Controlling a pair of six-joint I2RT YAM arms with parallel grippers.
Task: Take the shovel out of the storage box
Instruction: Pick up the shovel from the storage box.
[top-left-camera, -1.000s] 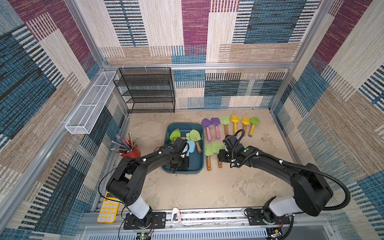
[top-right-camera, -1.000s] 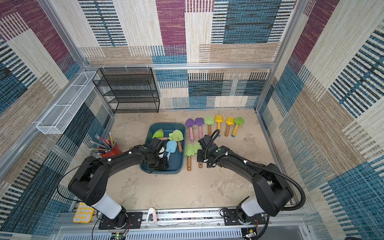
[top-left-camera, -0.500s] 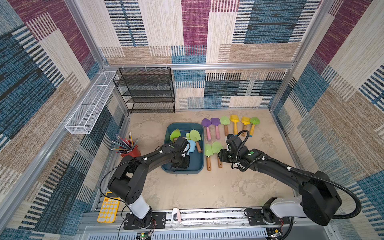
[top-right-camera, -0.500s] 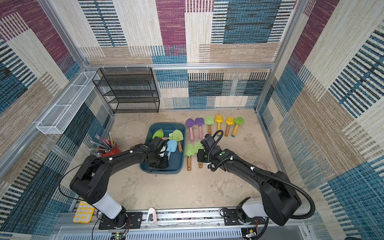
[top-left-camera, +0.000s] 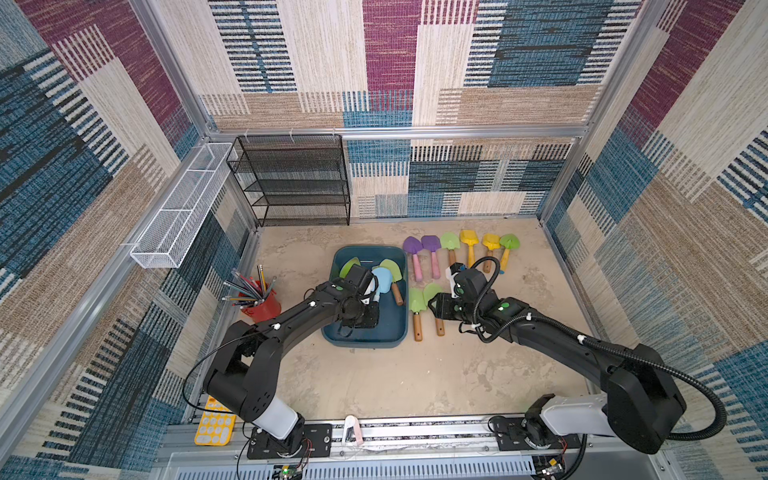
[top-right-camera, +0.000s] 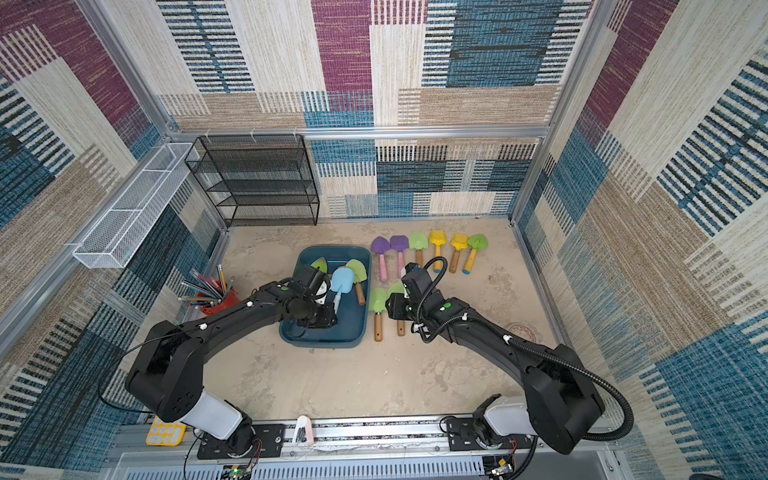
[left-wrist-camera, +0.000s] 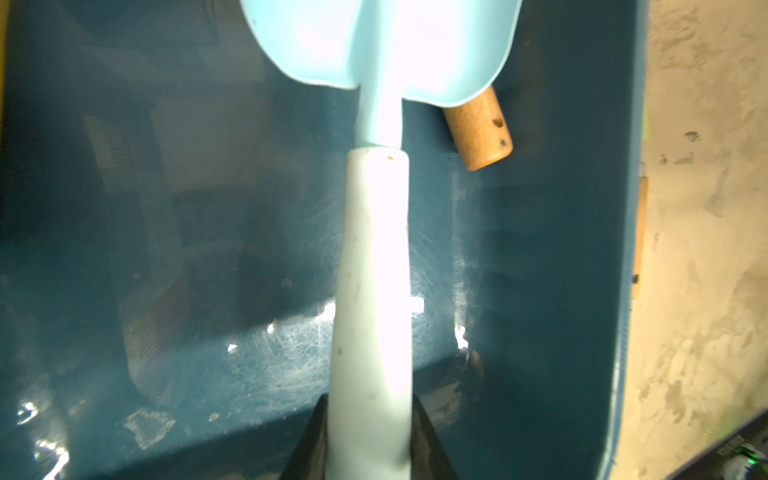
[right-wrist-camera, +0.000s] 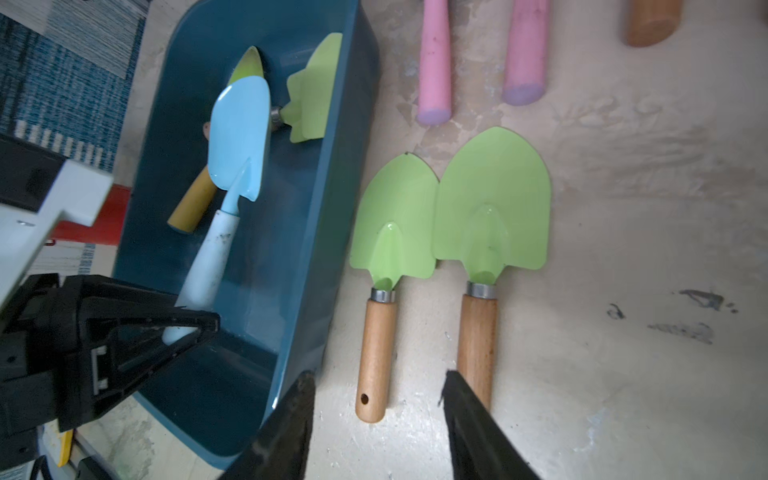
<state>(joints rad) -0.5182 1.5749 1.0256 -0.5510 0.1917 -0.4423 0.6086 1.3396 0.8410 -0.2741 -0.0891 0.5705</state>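
The dark teal storage box stands mid-floor. In it a light blue shovel with a white handle tilts blade-up. My left gripper is inside the box, shut on that handle's end. Three green-bladed shovels also lie in the box. My right gripper hovers open just right of the box, over the wooden handles of two green shovels lying on the floor.
A row of purple, green and yellow shovels lies behind the right gripper. A black wire rack stands at the back. A white wire basket hangs on the left wall. A red pencil cup stands left of the box.
My left jaws have closed onto the blue shovel's white handle, and its blade has risen slightly. The right arm's elbow has swung out to the right; its gripper stays over the green shovels.
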